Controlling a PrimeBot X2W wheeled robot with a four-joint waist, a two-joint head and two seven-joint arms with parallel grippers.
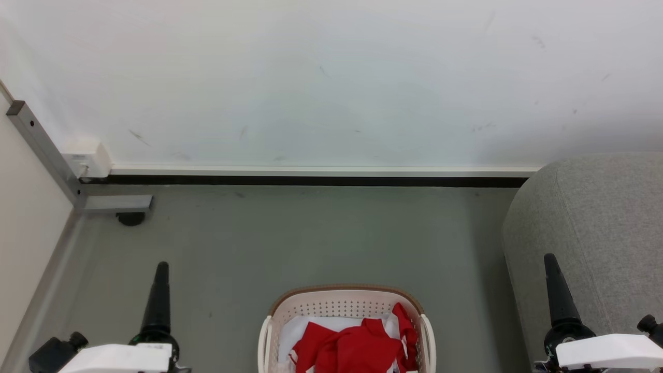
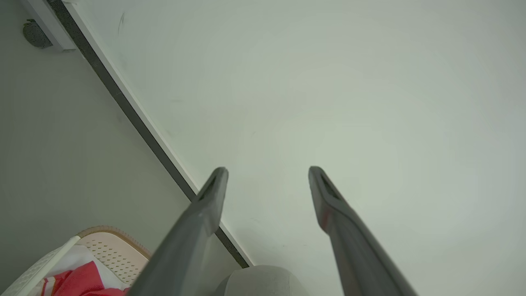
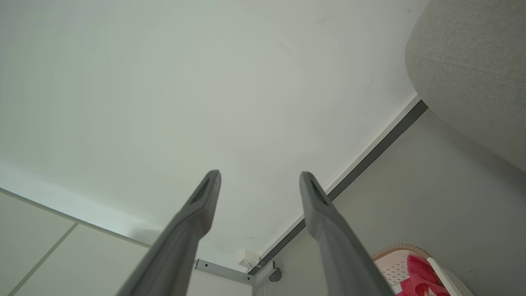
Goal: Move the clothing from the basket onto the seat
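The cream basket (image 1: 342, 303) with its brown rim stands on the floor at the bottom centre of the head view. Red clothing (image 1: 357, 347) with white parts lies crumpled inside it. The grey seat (image 1: 595, 217) rises at the right, apart from the basket. My left gripper (image 1: 162, 267) hangs left of the basket and my right gripper (image 1: 550, 259) in front of the seat's side. Both point up towards the wall. The left wrist view shows my left gripper (image 2: 267, 170) open and empty, with the basket (image 2: 111, 250), the clothing (image 2: 78, 279) and the seat (image 2: 263, 281) low down. My right gripper (image 3: 259, 174) is open and empty too, clear of the seat (image 3: 472, 61), the basket (image 3: 394, 257) and the clothing (image 3: 419, 275).
A white wall (image 1: 331, 77) with a dark baseboard (image 1: 311, 181) closes the far side. A grey metal frame (image 1: 46, 150) with a black caster (image 1: 130, 218) stands at the left. Bare grey floor (image 1: 311, 238) lies between the basket and the wall.
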